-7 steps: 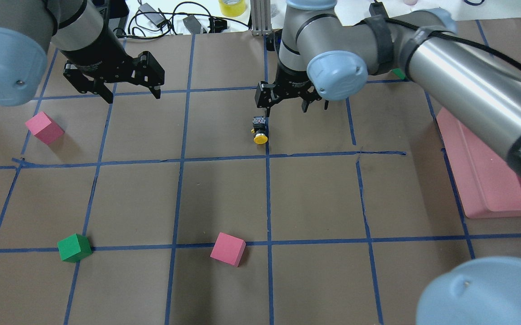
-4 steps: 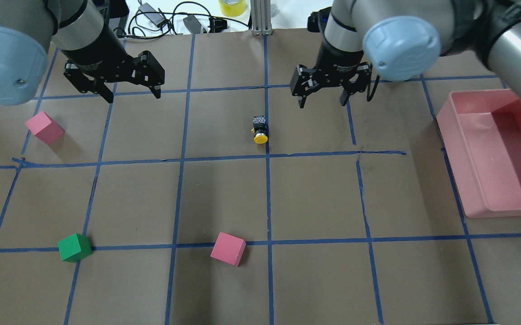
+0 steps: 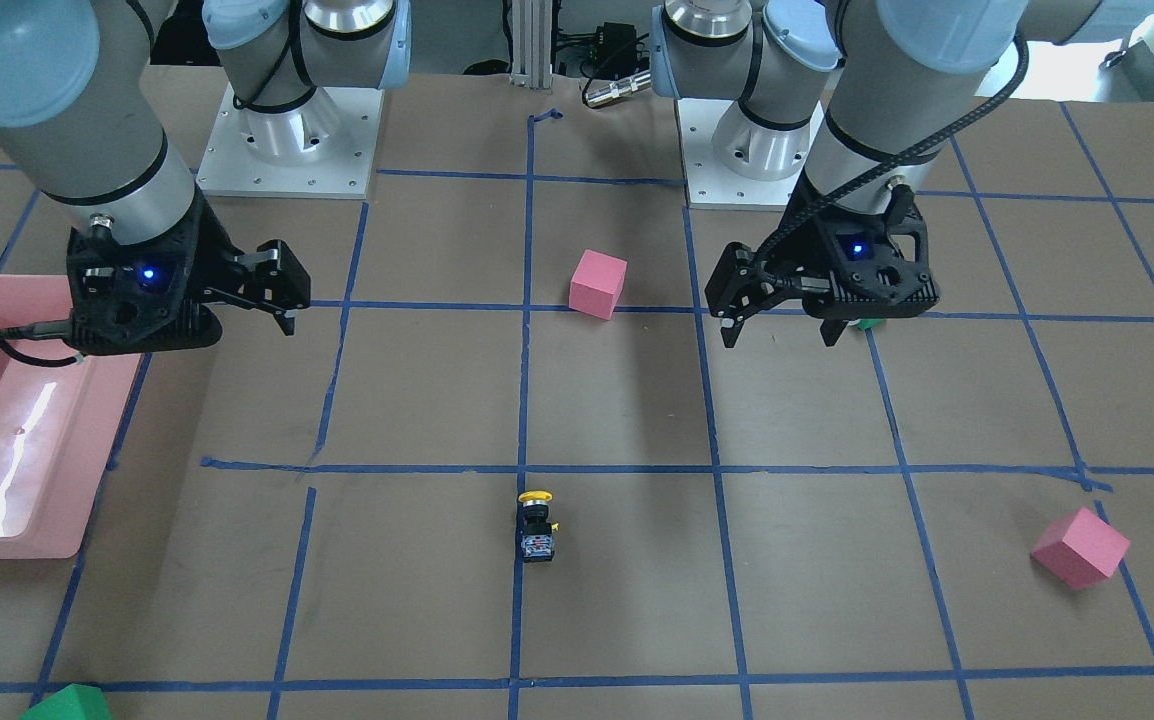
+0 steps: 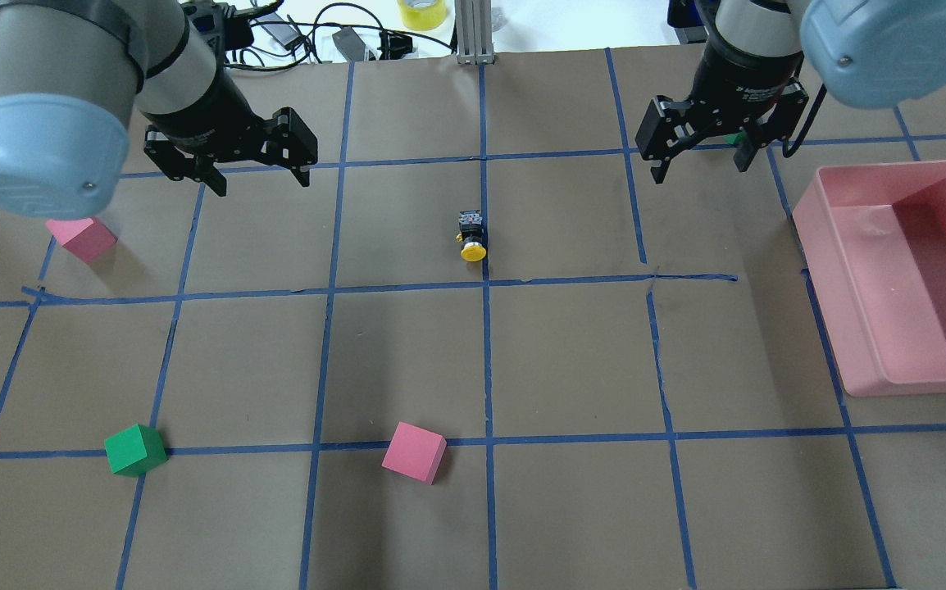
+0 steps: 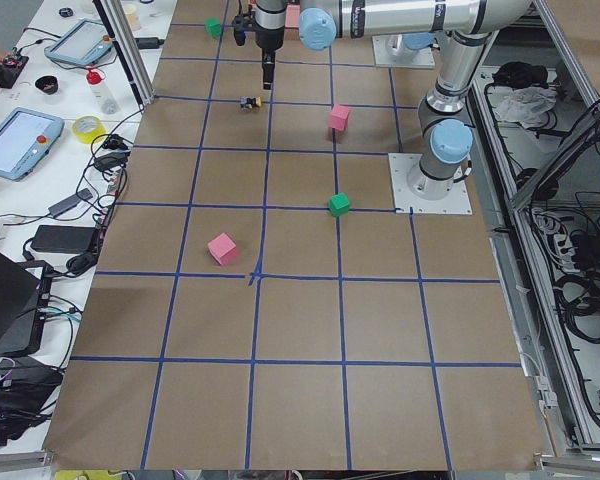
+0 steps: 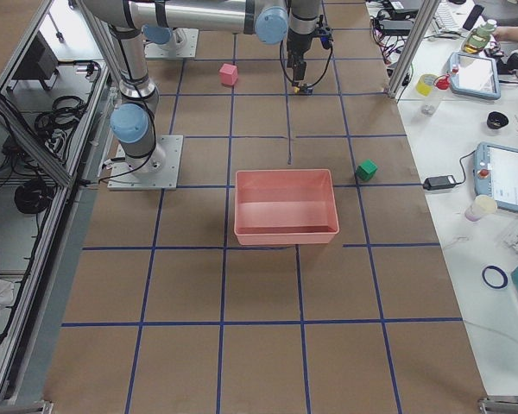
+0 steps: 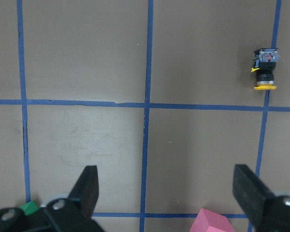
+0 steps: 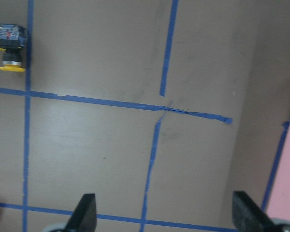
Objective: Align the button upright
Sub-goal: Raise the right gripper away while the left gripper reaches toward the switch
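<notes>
The button [image 4: 472,236] lies on its side on a blue tape line in the middle of the table, yellow cap toward the robot, grey block away from it. It also shows in the front view as the button [image 3: 535,523] and small at the edge of each wrist view, button [image 7: 265,68] and button [image 8: 11,48]. My left gripper [image 4: 262,182] hangs open above the table, well to the button's left. My right gripper [image 4: 700,170] hangs open well to its right, near the bin. Neither holds anything.
A pink bin [image 4: 821,287] stands at the right side. Two pink cubes [image 4: 413,451] [image 4: 84,238] and a green cube [image 4: 135,450] lie on the table's left and near parts. Another green cube [image 4: 735,139] peeks out behind the right gripper. Cables lie past the far edge.
My right gripper has pulled away from just beside the button, rightward toward the bin, still open. The left gripper has shifted slightly right. The button has not moved.
</notes>
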